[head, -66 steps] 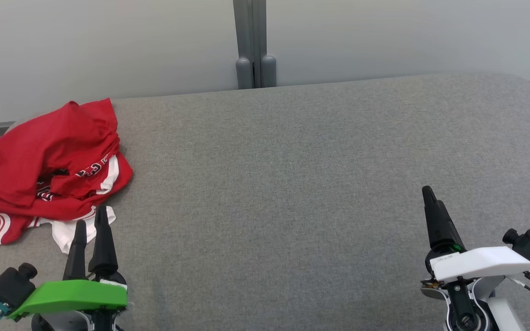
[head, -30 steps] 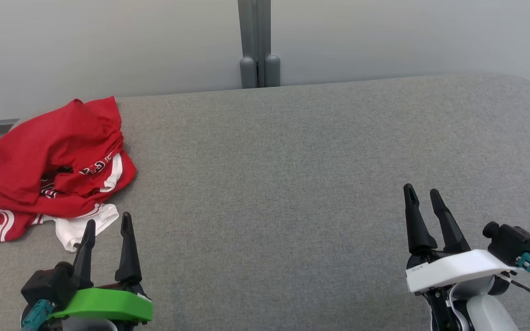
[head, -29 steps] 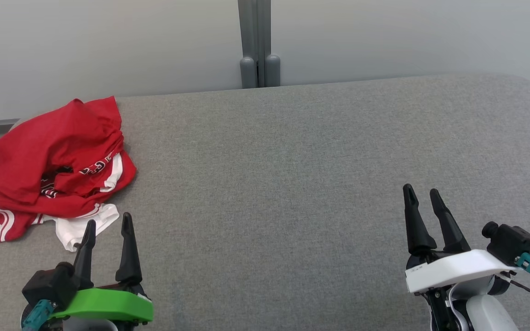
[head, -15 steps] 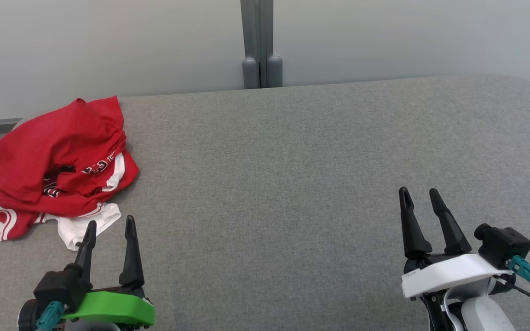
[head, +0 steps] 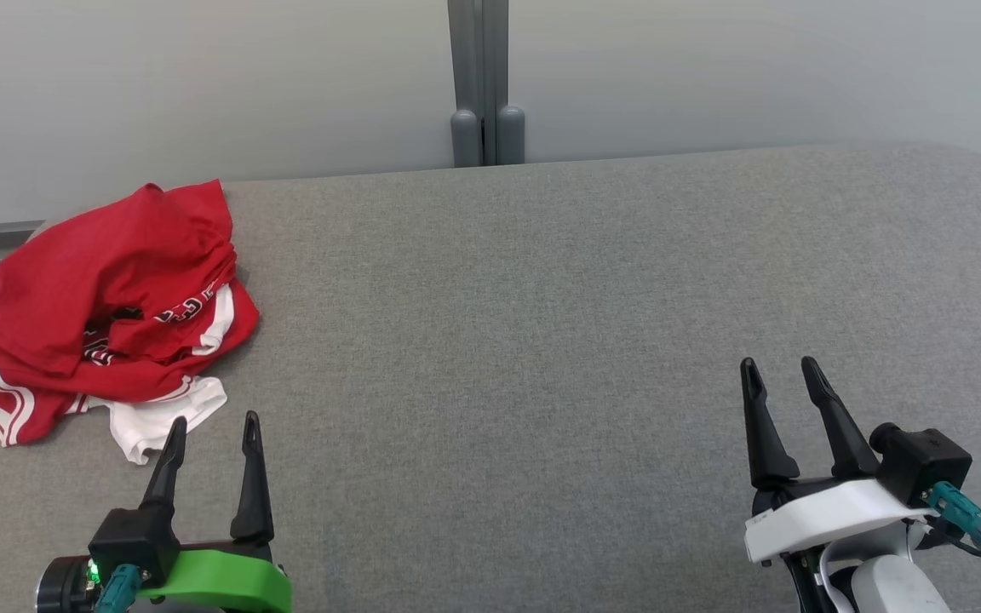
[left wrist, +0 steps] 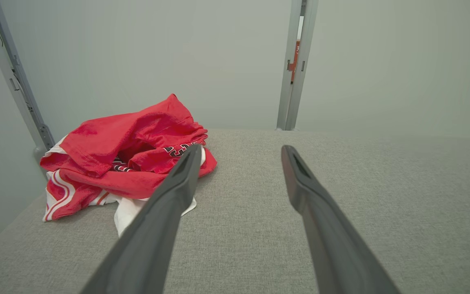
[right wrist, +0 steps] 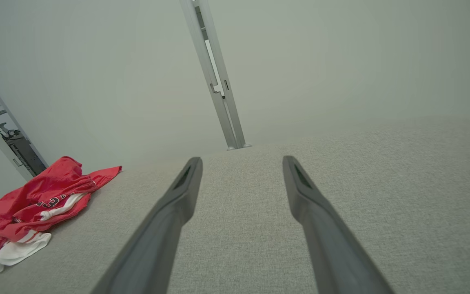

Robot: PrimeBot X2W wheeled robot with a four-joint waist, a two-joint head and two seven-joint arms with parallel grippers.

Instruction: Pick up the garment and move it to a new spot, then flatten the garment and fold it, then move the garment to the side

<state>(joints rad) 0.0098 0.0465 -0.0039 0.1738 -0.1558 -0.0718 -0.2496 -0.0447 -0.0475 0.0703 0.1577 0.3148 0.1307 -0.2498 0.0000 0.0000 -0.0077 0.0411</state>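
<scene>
A crumpled red and white garment (head: 103,306) lies in a heap at the far left of the grey surface (head: 542,298). It shows in the left wrist view (left wrist: 125,157) and in the right wrist view (right wrist: 39,200) as well. My left gripper (head: 214,426) stands open just below the garment's white hem, apart from it, with nothing between its fingers (left wrist: 169,196). My right gripper (head: 780,370) is open and empty at the lower right, far from the garment.
A grey post (head: 486,81) stands against the pale wall behind the surface's far edge. The surface drops away past its rounded left edge beside the garment and at the far right corner.
Both grippers stayed open and drew back toward the bottom of the head view. The head camera shifted slightly. The garment has stayed in place.
</scene>
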